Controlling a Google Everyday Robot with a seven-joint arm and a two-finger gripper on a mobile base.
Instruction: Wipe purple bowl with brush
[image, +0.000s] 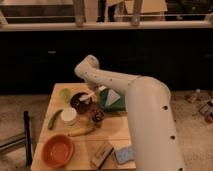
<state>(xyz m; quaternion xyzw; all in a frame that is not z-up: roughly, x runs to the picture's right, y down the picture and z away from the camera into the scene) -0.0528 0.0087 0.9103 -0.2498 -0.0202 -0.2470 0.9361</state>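
The white robot arm (135, 100) fills the right half of the view, rising from the lower right and bending at an elbow above the far edge of the wooden table (112, 137). The table carries everything else, and places below are given relative to the purple bowl (80, 101), which sits near the table's far left part. To the bowl's near left, at the table's front corner, lies the orange bowl (57, 150), the largest dish. Just right of the purple bowl is a green bag (112, 100), partly hidden by the arm. Near-left of the purple bowl stands a white round container (68, 116), with a green vegetable (54, 119) beside it at the left edge and a yellow banana (81, 131) in front. A pale green round fruit (65, 93) lies just left of the bowl. The gripper (95, 94) hangs at the bowl's right rim; whether its fingers are spread or closed cannot be told. The brush (86, 97) slants across the bowl's top from the gripper's side.
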